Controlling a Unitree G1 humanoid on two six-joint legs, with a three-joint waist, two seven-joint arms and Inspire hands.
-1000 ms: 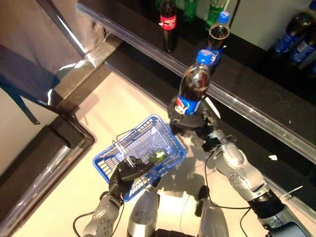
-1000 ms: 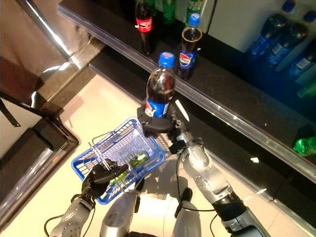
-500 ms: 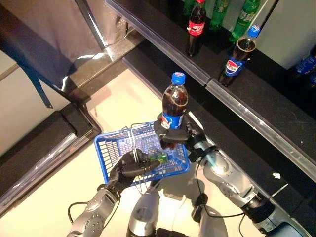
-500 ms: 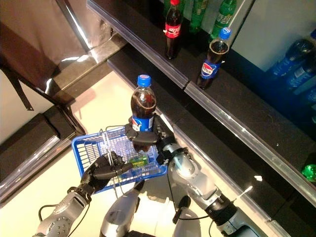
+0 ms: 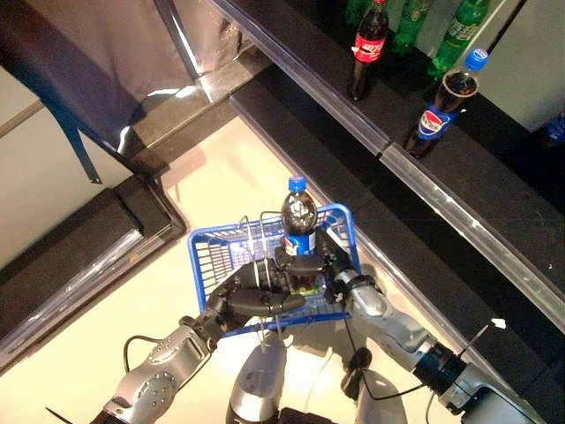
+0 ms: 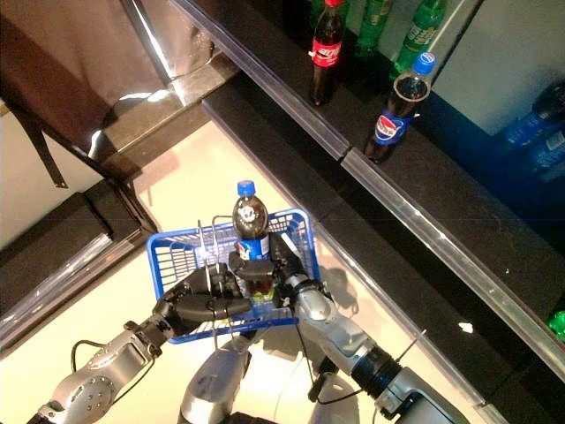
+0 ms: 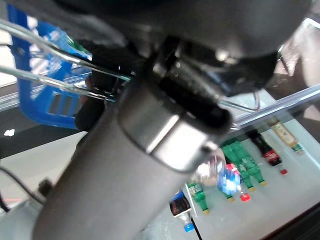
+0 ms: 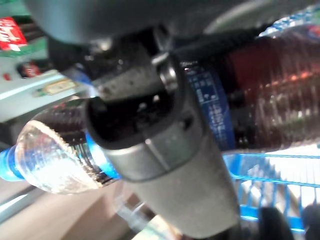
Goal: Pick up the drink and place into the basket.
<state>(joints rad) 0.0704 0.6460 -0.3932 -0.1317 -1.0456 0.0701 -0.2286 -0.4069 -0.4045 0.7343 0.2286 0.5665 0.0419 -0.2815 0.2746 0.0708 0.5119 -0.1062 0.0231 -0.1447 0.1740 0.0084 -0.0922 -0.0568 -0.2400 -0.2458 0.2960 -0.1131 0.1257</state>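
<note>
My right hand (image 5: 311, 265) is shut on a dark cola bottle (image 5: 298, 212) with a blue cap and blue label. It holds the bottle upright with its lower part down inside the blue basket (image 5: 219, 252). My left hand (image 5: 252, 299) is shut on the basket's thin wire handles (image 5: 258, 256) and holds the basket raised in front of me. A green drink (image 6: 259, 293) lies in the basket under the bottle. The bottle also shows in the right wrist view (image 8: 270, 95), with my fingers (image 8: 135, 95) curled round it.
A dark shelf (image 5: 494, 177) runs across the upper right with a steel rail (image 5: 415, 168). On it stand a cola bottle with a blue cap (image 5: 440, 106), one with a red label (image 5: 364, 49) and green bottles (image 5: 455, 31). A dark counter edge (image 5: 97, 256) lies at the left.
My right hand has lowered the cola bottle down into the blue basket. My left hand has brought the basket up and to the right under it. The camera has shifted.
</note>
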